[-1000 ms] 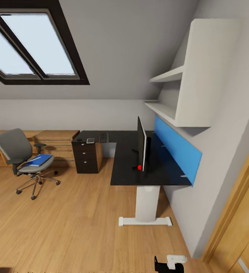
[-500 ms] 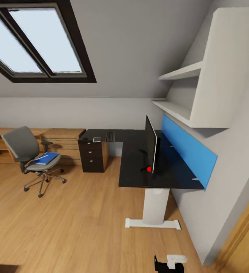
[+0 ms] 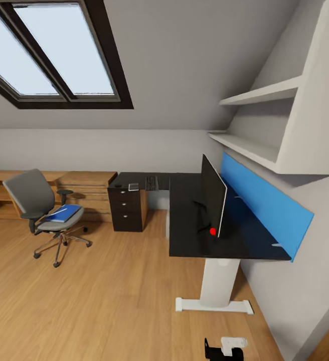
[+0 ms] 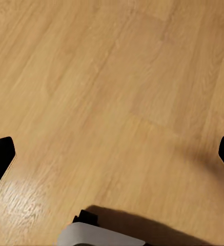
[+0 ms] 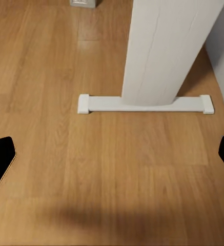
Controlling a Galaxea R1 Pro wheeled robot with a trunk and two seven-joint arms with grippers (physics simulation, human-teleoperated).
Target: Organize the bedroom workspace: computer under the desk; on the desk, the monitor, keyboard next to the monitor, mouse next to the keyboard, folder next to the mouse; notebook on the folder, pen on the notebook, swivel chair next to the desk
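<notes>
The black L-shaped desk [image 3: 189, 245] stands against the right wall on a white pedestal leg [image 3: 217, 282] [image 5: 163, 51]. The monitor [image 3: 213, 200] stands on it edge-on, with a red dot low down. At the desk's far end lies the keyboard [image 3: 150, 182], with a small grey flat thing [image 3: 133, 186] beside it, too small to name. The swivel chair [image 3: 40, 208] stands apart at the left with the blue folder [image 3: 64, 212] on its seat. Mouse, pen and computer are too small or hidden. My left gripper [image 4: 112, 156] and right gripper [image 5: 112, 154] hang open over bare floor.
Black drawers [image 3: 128, 208] sit under the desk's far end, and low wooden shelving [image 3: 87, 193] runs along the back wall. White shelves [image 3: 265, 125] and a blue panel [image 3: 265, 205] are on the right wall. Wooden floor [image 3: 109, 296] lies between me and the chair.
The whole view has shifted: the camera has moved, so the desk looks nearer and further right. The chair, folder and things on the desk have kept their places.
</notes>
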